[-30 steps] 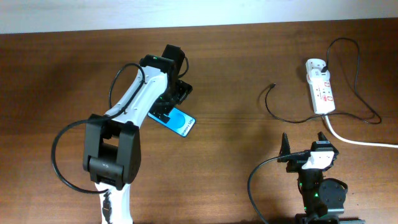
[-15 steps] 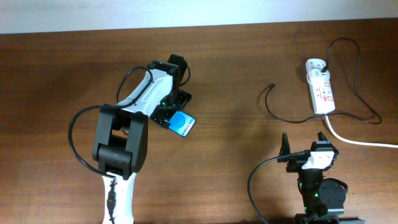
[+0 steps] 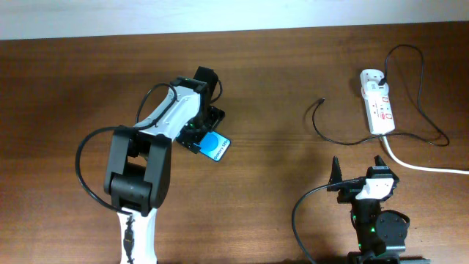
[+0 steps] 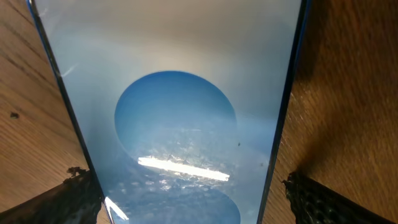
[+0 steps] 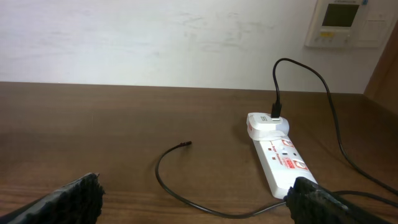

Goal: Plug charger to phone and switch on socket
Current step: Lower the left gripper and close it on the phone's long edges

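Note:
The phone lies flat at the left centre of the table, its blue screen up, and my left gripper covers its upper part. In the left wrist view the phone fills the frame. The left gripper is open, with one finger on each side of the phone's long edges. The charger is a thin black cable with its free tip lying on the table; its other end is plugged into the white socket. My right gripper is open and empty, low at the right, facing the socket and the cable tip.
A thick white cord runs from the socket to the right edge. The black cable also loops wide to the right of the socket. A white wall borders the table's far edge.
My left arm has swung and settled lower over the phone, covering more of its screen. The phone, cable, socket and right arm have not moved.

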